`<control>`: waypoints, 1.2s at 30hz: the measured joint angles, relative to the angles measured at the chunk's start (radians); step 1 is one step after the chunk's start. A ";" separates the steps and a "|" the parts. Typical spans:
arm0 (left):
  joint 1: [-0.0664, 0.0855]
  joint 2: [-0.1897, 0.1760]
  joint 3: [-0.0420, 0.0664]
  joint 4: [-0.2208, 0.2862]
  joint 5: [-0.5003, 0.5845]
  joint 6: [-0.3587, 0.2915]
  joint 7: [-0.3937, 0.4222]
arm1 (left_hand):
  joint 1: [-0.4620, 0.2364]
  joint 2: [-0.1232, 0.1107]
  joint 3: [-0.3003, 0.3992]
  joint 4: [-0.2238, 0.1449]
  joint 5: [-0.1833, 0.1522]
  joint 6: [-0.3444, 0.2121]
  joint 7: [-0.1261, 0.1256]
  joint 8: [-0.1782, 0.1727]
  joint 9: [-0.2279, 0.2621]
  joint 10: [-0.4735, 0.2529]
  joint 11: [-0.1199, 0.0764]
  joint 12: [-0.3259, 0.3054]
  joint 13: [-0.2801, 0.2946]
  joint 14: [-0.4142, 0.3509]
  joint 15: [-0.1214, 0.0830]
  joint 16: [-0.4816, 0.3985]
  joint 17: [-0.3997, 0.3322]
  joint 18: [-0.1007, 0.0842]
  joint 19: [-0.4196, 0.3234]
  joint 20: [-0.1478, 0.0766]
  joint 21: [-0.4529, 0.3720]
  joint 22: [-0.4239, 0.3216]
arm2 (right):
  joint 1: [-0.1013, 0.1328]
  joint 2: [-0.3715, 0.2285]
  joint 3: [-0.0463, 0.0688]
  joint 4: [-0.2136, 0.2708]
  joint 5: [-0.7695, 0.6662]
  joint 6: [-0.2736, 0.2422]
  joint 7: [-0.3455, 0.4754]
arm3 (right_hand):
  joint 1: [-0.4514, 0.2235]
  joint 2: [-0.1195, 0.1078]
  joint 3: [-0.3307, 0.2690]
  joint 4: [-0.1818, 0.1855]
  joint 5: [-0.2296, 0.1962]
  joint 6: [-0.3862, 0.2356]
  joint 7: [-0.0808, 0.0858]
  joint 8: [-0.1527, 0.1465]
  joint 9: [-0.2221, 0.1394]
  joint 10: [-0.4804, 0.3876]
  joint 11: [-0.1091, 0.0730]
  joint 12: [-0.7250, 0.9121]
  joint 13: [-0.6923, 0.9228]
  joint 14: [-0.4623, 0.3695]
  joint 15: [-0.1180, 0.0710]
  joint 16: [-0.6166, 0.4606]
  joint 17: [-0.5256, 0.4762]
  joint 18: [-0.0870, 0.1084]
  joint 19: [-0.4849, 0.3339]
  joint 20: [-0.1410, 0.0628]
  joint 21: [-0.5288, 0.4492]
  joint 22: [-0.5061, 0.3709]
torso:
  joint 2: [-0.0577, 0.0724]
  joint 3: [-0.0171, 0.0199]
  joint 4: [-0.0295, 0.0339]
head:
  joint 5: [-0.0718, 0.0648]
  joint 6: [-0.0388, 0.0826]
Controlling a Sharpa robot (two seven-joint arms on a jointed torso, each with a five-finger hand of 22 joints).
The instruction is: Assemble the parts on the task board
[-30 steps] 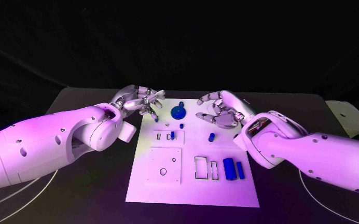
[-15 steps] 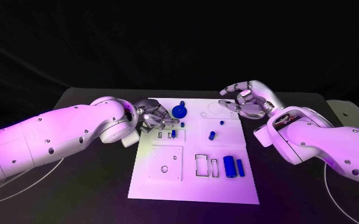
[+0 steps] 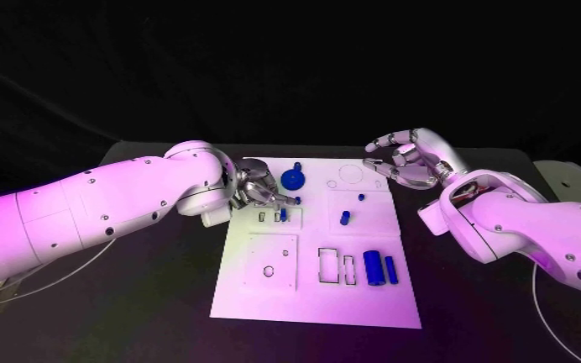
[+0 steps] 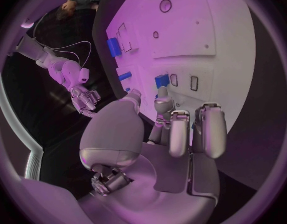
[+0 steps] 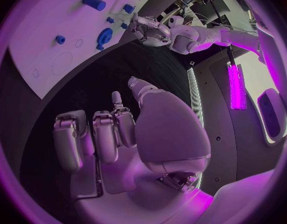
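Left hand (image 3: 257, 188): positioned over the left edge of the task board (image 3: 273, 296), fingers bent downward toward the small slots in the upper left panel. In the left wrist view the fingertips (image 4: 163, 92) sit just beside a small blue part (image 4: 161, 80) next to those slots; the part is not grasped.

Right hand (image 3: 410, 158): raised off the board's far right corner, fingers curled loosely with gaps between them, nothing grasped. The right wrist view confirms an empty palm over the black table (image 3: 484, 313).

Task board: white plate lying flat mid-table. A round blue knob-like part (image 3: 292, 181) stands near the far edge, close to the left hand. A short blue peg (image 3: 344, 218) lies near the board's centre. A blue block (image 3: 372, 268) and a narrower blue bar (image 3: 391, 269) lie side by side in the near right area, beside two empty rectangular recesses (image 3: 334, 266).
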 measured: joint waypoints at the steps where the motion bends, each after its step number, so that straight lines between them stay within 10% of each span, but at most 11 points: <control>1: 0.002 0.002 0.000 0.000 -0.005 0.003 -0.004 | -0.003 0.003 -0.003 0.003 0.000 0.000 0.000 0.005 0.004 0.000 0.000 0.001 0.004 0.000 0.000 0.000 0.000 0.000 0.000 0.000 0.000 0.002 | 0.000 0.000 0.000 -0.001 0.000 0.001 -0.001 | 0.000 0.000 0.000 0.000 0.000 0.000 0.000 0.000 0.000 0.000 0.000 0.000 0.000 0.000 0.000 0.000 0.000 0.000 0.000 0.000 0.000 0.000 | 0.000 0.0002 0.0000 | 0.000 0.000; 29: 0.036 0.074 -0.014 -0.079 -0.074 0.123 -0.061 | 0.015 0.052 -0.031 -0.002 0.000 -0.023 -0.009 0.034 0.054 0.005 -0.005 0.024 0.019 -0.004 -0.003 0.000 0.000 -0.015 0.003 -0.004 0.012 0.028 | 0.000 0.004 -0.001 -0.020 0.007 0.006 -0.012 | -0.004 -0.015 0.029 0.002 0.004 -0.003 0.003 0.009 0.001 -0.119 -0.001 -0.139 -0.008 0.000 -0.001 -0.057 0.000 0.000 -0.001 -0.006 -0.071 0.000 | 0.001 -0.0012 0.0006 | 0.004 -0.012; 36: 0.036 0.095 -0.023 -0.094 -0.075 0.138 -0.064 | 0.015 0.052 -0.031 -0.002 0.000 -0.023 -0.009 0.034 0.055 0.005 -0.005 0.024 0.018 -0.004 -0.003 0.000 0.000 -0.015 0.003 -0.004 0.012 0.028 | 0.000 0.009 -0.002 -0.027 0.046 -0.004 0.012 | 0.004 -0.033 0.094 -0.001 0.004 -0.041 0.004 0.049 0.017 -0.422 0.003 -0.553 -0.366 -0.102 -0.009 -0.309 -0.287 0.110 -0.206 -0.012 -0.537 -0.134 | 0.001 -0.0021 0.0006 | 0.003 -0.015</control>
